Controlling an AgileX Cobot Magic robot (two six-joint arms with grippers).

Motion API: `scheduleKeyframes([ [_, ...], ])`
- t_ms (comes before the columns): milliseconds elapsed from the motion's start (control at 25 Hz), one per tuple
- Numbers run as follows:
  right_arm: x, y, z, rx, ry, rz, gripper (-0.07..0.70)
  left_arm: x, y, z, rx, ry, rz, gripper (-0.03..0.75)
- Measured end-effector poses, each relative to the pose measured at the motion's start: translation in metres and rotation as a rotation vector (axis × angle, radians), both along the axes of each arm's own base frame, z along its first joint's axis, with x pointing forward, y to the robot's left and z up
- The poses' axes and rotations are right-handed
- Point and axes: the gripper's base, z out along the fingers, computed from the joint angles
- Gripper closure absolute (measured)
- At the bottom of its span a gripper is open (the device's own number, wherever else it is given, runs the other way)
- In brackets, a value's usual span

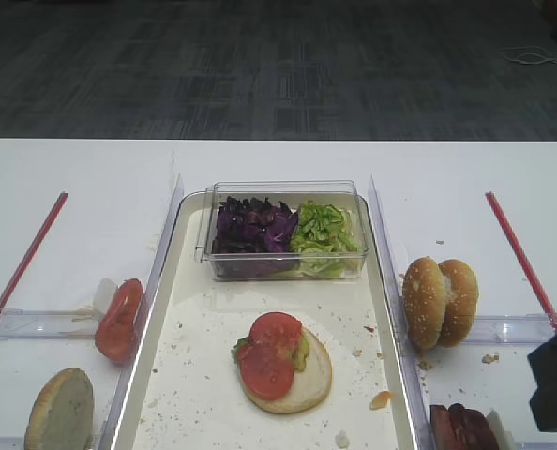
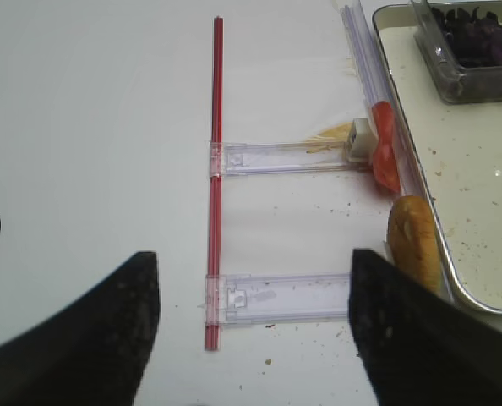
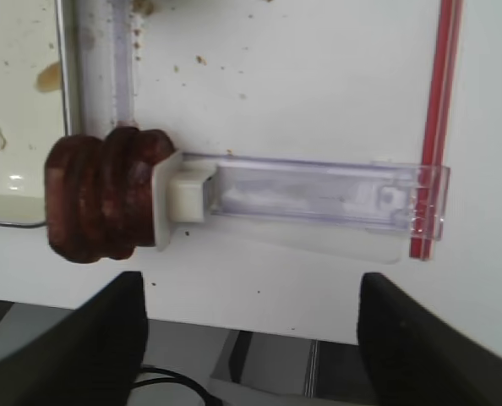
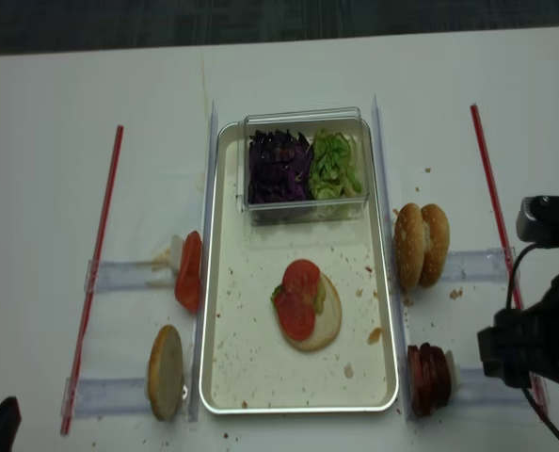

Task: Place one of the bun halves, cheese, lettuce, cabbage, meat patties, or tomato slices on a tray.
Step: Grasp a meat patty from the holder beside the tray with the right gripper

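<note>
Just ahead of my right claw (image 3: pixel 247 338), its fingers spread wide with nothing between them, the meat patties (image 3: pixel 103 196) stand stacked on edge on the tabletop (image 3: pixel 319 76); I judge I'm lining up a grasp, needing a leftward descent. Beyond lies the tray (image 4: pixel 221 282) holding a topped bun, and seemingly cabbage (image 4: pixel 278 168) beside lettuce (image 4: pixel 336 162) in its clear box (image 4: pixel 303 209).
</note>
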Motion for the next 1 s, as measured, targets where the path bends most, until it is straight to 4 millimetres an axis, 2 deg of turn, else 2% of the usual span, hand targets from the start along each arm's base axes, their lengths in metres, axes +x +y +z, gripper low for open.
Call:
scheduleKeyframes([
  [560,0.014,0.077,-0.009,0.015,0.049,0.146,0.122,0.0,0.0,0.0,0.0,0.0,0.0,0.241],
  [800,0.019,0.092,-0.025,-0.009,0.112,0.168,0.125,0.0,0.0,0.0,0.0,0.0,0.0,0.241],
  [1000,0.021,0.096,-0.028,0.006,0.114,0.159,0.125,0.0,0.0,0.0,0.0,0.0,0.0,0.241],
])
